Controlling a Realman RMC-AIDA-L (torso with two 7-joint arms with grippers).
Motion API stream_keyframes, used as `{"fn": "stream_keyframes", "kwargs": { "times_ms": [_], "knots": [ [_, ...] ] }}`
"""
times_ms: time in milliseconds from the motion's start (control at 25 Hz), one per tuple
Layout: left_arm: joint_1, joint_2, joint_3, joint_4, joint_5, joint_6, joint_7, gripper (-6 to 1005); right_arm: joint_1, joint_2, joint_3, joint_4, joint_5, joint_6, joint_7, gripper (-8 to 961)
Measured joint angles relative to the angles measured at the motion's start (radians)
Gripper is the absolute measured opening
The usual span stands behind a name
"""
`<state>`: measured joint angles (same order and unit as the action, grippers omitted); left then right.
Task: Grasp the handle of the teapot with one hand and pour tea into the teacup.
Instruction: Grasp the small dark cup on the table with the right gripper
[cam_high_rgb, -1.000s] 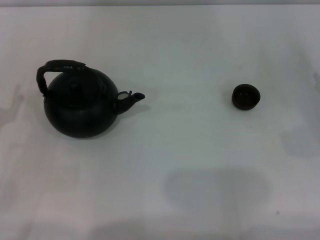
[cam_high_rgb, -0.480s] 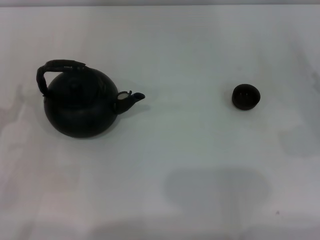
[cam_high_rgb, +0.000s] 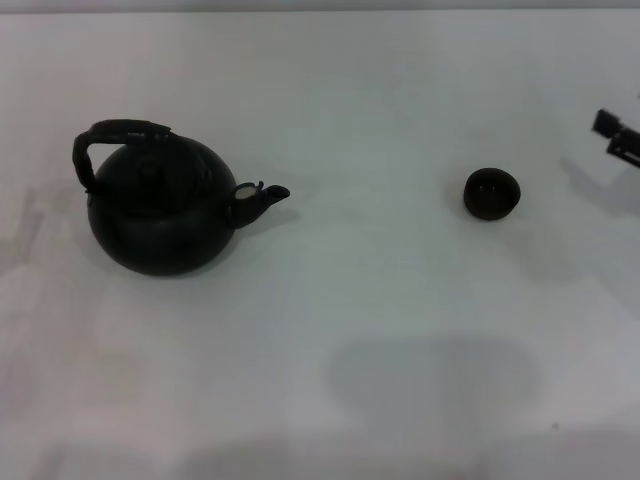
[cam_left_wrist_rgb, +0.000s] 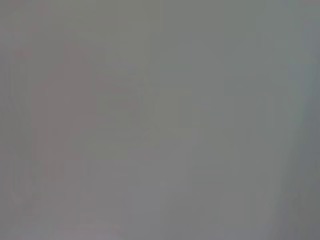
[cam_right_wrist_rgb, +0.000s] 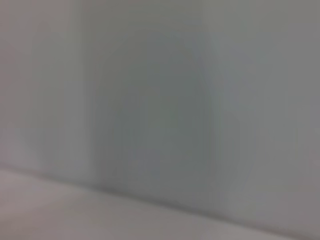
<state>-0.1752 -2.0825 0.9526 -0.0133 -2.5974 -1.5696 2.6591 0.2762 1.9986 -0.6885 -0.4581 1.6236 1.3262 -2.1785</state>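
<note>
The black round teapot (cam_high_rgb: 160, 210) stands upright on the white table at the left of the head view, its short spout (cam_high_rgb: 262, 197) pointing right. Its arched handle (cam_high_rgb: 112, 138) loops over the lid. The tiny dark teacup (cam_high_rgb: 492, 193) stands at the right, well apart from the teapot. My right gripper (cam_high_rgb: 618, 136) just shows at the right edge of the head view, to the right of the teacup and a little farther back; only its dark tips are seen. My left gripper is out of view. The left wrist view shows only blank grey surface; the right one also shows a slanting edge with a paler surface below it.
The white table (cam_high_rgb: 380, 300) carries only the teapot and the teacup. A soft shadow lies on it near the front middle.
My right gripper has come into the head view at the right edge; it was not in view before. The teapot and teacup have not moved.
</note>
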Motion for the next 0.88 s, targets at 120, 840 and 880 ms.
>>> {"fn": "stream_keyframes", "kwargs": {
  "times_ms": [120,840,880],
  "knots": [
    [0.005,0.000,0.000,-0.012,0.004,-0.001,0.000,846,0.033,0.000,-0.008,-0.077,-0.138,0.004,0.093,834],
    [0.005,0.000,0.003,-0.010,0.054,-0.048,0.000,847,0.144,0.007,-0.289,-0.269,-0.425,0.014,0.324,838],
    [0.003,0.001,0.003,-0.009,0.054,-0.052,0.000,847,0.147,0.008,-0.294,-0.272,-0.438,0.012,0.325,837]
  ]
}}
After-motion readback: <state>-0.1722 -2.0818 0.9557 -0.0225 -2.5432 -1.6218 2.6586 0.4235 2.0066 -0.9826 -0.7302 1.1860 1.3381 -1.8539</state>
